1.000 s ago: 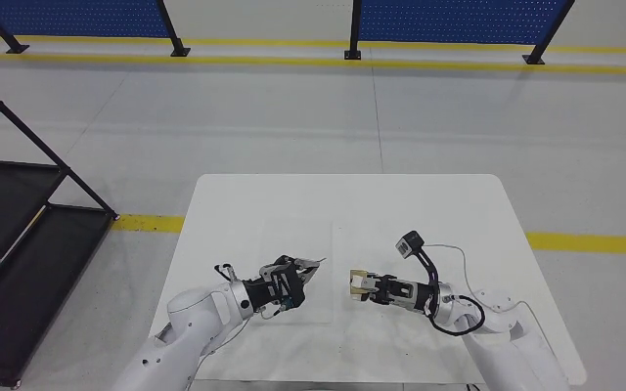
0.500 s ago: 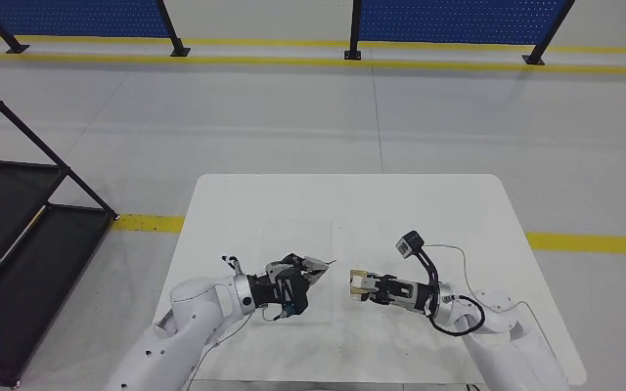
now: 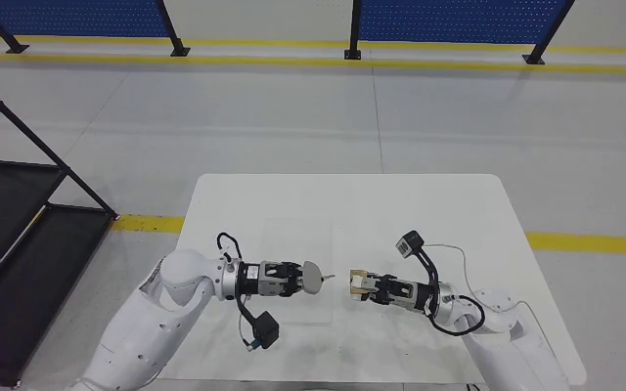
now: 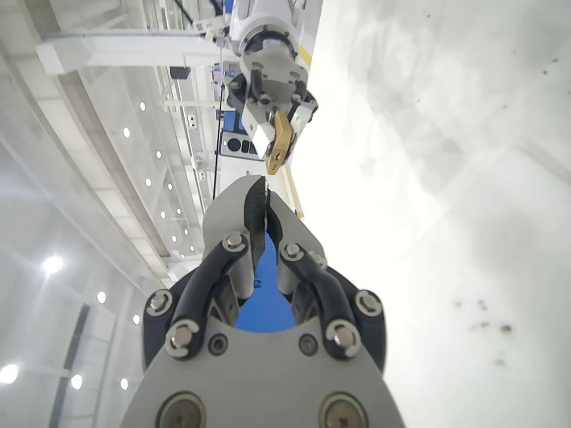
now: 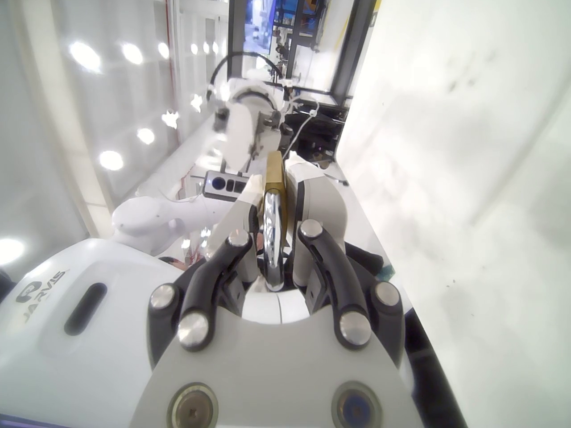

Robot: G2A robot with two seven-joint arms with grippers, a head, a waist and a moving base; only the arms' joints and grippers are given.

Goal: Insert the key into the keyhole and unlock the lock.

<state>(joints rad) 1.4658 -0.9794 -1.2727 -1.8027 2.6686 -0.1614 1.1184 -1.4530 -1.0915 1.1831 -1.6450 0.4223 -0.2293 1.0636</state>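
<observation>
The big white table [image 3: 411,210] takes up the middle of the floor, and a black rack [image 3: 39,230] stands off to one side of it. The two white arms meet over the near part of the table, tip facing tip. The left gripper [image 3: 313,279] has its fingers [image 4: 232,207] pressed tight together, pinching the thin key [image 3: 328,278] between them. The right gripper [image 3: 364,285] has its fingers [image 5: 312,189] squeezed on the lock [image 3: 358,283], one on each flat side. The lock is small and gold. In the right wrist view its shiny silver loop [image 5: 272,233] lies back between the fingers, and the gold body [image 5: 274,171] pokes out in front. In the left wrist view the lock [image 4: 280,140] hangs out of the right gripper with its end pointing at the left gripper's fingertips. The key is the smallest thing here. Its tip sticks out of the left fingers and points at the lock. The key tip is near the lock, but there is a little gap and they do not touch.
</observation>
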